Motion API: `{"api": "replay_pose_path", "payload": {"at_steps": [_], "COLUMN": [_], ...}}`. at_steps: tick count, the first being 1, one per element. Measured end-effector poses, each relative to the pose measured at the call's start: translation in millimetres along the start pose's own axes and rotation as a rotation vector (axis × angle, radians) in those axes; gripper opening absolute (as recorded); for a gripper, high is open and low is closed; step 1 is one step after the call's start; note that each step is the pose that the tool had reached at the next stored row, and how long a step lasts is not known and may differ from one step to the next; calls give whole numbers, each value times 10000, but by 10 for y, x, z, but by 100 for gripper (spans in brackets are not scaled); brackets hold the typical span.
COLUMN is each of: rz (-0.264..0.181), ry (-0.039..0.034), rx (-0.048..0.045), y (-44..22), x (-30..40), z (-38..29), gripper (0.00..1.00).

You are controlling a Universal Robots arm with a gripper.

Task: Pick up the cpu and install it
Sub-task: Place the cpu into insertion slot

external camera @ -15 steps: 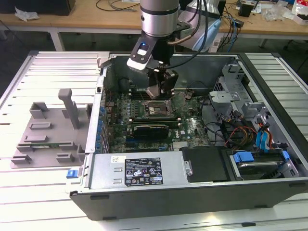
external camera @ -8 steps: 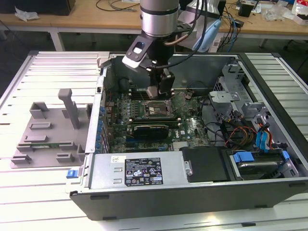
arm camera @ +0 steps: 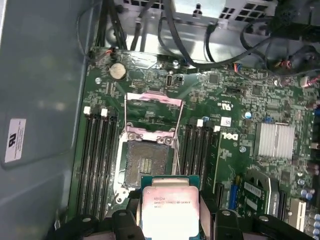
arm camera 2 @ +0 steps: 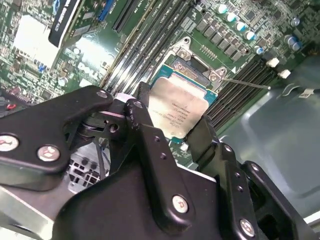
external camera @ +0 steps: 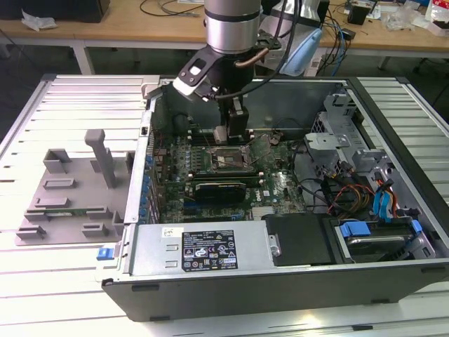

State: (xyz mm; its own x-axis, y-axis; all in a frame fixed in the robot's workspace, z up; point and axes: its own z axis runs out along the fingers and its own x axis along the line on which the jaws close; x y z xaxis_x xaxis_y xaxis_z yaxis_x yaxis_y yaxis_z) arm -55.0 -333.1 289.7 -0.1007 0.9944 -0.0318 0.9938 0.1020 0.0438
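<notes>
The cpu [arm camera: 170, 209], a flat square chip with a silvery-grey top on a green board, sits between my black fingers [arm camera: 131, 220], and my gripper [arm camera: 170, 222] is shut on its two opposite edges. It hangs a little above the motherboard, just short of the dark open socket [arm camera: 145, 162], whose metal load plate [arm camera: 152, 112] stands lifted behind it. The second wrist view shows the cpu [arm camera 2: 180, 107] tilted over the socket [arm camera 2: 192, 70]. In the exterior view my gripper [external camera: 230, 135] reaches down inside the computer case, just over the socket [external camera: 228, 160].
The open computer case [external camera: 280, 281] lies on a slatted table, with its power supply [external camera: 203, 249] at the front and drive cage [external camera: 337, 133] with cables on the exterior view's right. Memory slots [arm camera: 95, 160] flank the socket. A grey slotted tray [external camera: 70, 189] rests outside the case.
</notes>
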Motion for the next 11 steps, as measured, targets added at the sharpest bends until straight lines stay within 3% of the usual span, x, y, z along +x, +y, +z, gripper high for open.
{"api": "replay_pose_path", "payload": {"at_steps": [1, 3, 8, 11], "rz": [353, 473, 485, 486], "ry": [-16, -15, -12, -13], "rx": [12, 10, -264, -295], "y": [-1, -1, -4, -7], "x": [0, 0, 2, 4], "z": [7, 13, 75, 140], "gripper": [55, 55, 55, 55]}}
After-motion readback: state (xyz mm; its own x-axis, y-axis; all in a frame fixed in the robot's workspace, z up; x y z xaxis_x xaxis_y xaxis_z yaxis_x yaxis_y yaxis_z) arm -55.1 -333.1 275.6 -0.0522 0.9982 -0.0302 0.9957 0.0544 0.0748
